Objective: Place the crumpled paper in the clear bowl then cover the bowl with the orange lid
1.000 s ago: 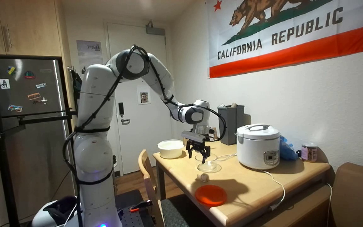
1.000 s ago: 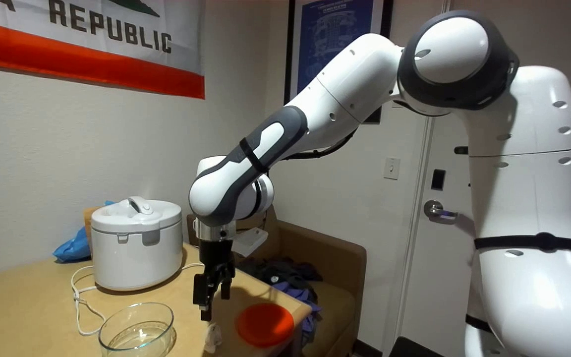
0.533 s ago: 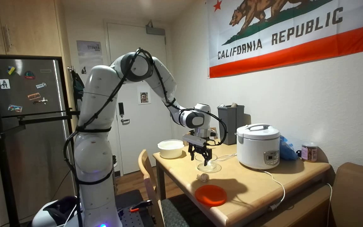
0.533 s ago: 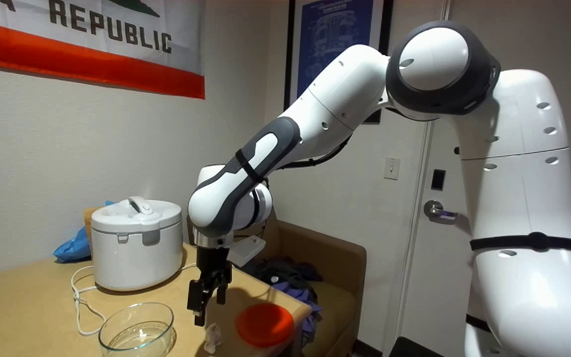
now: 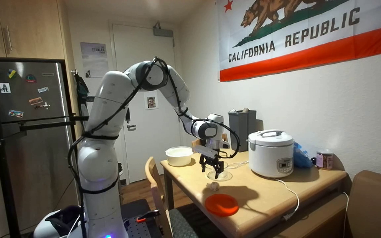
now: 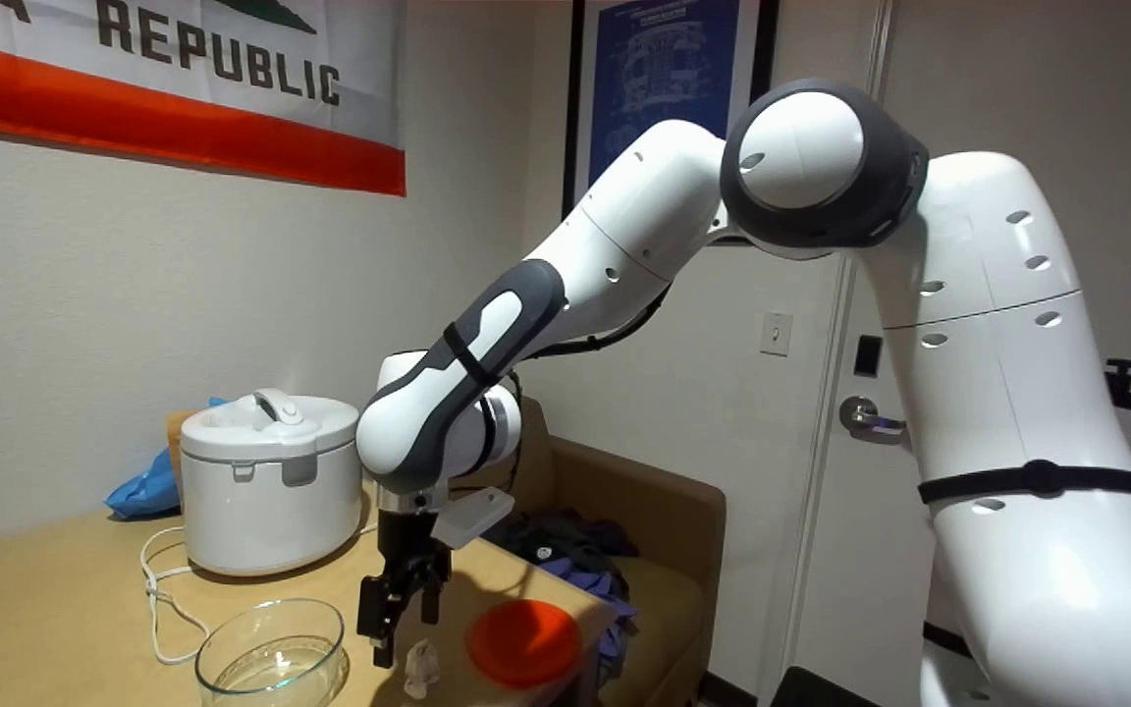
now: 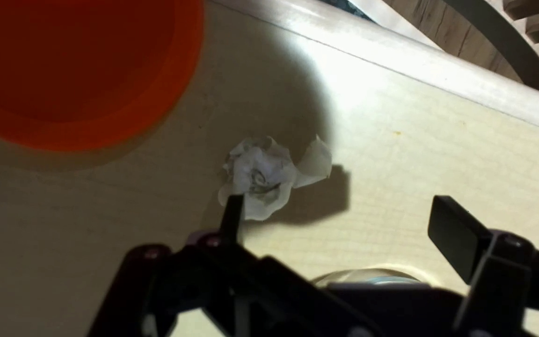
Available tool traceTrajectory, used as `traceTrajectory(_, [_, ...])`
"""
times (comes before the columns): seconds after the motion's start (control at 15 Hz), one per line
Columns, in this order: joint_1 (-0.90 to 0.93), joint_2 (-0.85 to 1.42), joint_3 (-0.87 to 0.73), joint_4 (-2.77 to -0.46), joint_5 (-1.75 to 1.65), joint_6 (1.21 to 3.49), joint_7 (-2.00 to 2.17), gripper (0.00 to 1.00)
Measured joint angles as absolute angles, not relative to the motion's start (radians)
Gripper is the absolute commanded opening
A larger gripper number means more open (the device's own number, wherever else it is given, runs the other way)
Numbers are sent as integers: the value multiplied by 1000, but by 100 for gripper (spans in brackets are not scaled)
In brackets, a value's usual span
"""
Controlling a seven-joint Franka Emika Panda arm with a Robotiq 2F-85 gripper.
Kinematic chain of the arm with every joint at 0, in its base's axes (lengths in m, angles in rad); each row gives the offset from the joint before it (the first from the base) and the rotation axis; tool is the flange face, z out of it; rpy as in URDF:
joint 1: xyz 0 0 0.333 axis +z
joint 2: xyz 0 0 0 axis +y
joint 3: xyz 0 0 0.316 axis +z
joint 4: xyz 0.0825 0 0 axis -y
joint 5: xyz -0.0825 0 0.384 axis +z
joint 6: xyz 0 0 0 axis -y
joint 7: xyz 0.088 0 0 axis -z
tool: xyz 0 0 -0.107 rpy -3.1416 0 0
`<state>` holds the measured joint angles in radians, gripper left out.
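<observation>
The crumpled paper (image 7: pixel 262 180) is a small white wad on the table. It shows in both exterior views (image 5: pixel 214 186) (image 6: pixel 421 670), between the clear bowl and the orange lid. The clear glass bowl (image 6: pixel 271 678) is empty; the gripper partly covers it in an exterior view (image 5: pixel 227 177), and only its edge shows in the wrist view (image 7: pixel 367 276). The flat orange lid (image 5: pixel 221 205) lies near the table's corner (image 6: pixel 524 643) (image 7: pixel 82 70). My gripper (image 5: pixel 210 173) is open and empty, above the table near the paper (image 6: pixel 406 643). In the wrist view the left fingertip (image 7: pixel 337 203) overlaps the paper's edge.
A white rice cooker (image 5: pixel 271 155) with a cord stands beyond the clear bowl (image 6: pixel 271 491). An opaque white bowl (image 5: pixel 179 157) sits at the table's far corner. A grey bin (image 5: pixel 238 130), blue bag (image 5: pixel 302 155) and jar (image 5: pixel 324 160) stand along the wall side. A chair (image 5: pixel 155 178) touches the near side.
My arm has moved down, bringing the open gripper lower over the table and closer to the paper's height. The paper, bowl and lid have not moved.
</observation>
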<state>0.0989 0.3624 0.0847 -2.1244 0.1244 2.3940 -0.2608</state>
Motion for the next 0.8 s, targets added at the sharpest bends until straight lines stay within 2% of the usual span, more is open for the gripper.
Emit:
traceTrajectory(0.33, [97,453,87,-2046,122,2394,-207,100])
traceTrajectory(0.8, [37,393,87,-2082,158,2439,-193,100])
